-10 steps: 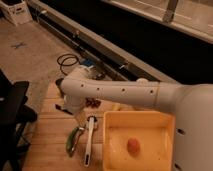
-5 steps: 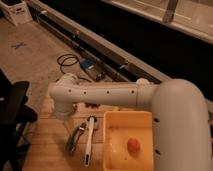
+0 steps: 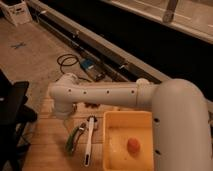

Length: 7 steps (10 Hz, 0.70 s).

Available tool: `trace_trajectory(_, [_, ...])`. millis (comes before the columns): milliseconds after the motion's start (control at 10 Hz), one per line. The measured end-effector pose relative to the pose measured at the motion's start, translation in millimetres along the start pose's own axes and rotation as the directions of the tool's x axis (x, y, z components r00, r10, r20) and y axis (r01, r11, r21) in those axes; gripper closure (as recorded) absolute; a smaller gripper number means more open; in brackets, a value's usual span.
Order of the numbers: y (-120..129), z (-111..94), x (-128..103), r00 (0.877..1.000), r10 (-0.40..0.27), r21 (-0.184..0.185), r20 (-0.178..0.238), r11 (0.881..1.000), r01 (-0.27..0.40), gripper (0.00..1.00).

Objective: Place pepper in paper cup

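The arm (image 3: 107, 95) reaches left across the table (image 3: 47, 145) and bends down at its end. There the gripper (image 3: 63, 111) hangs, fingers apart and empty. The pepper (image 3: 75, 137) lies on the table, just nearer and right of them. Since a moment ago the arm has barely shifted, and the pepper hasn't moved.

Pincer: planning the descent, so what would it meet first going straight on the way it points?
The pincer is hidden under the white wrist, which points down; likely the wooden table first, beside the pepper, though depth is unclear.
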Motion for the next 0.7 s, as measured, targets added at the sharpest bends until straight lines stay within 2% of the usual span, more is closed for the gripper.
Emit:
trace_trajectory(200, [11,7,-1,1.0,-0.012,0.048,0.028,0.999,0.011,0.2])
trace_trajectory(400, [19,20,-6,0.998,-0.014,0.057,0.063,0.998,0.011,0.2])
trace_trajectory(700, [26,41,-7,0.996,-0.02,0.049,0.089,0.999,0.015,0.2])
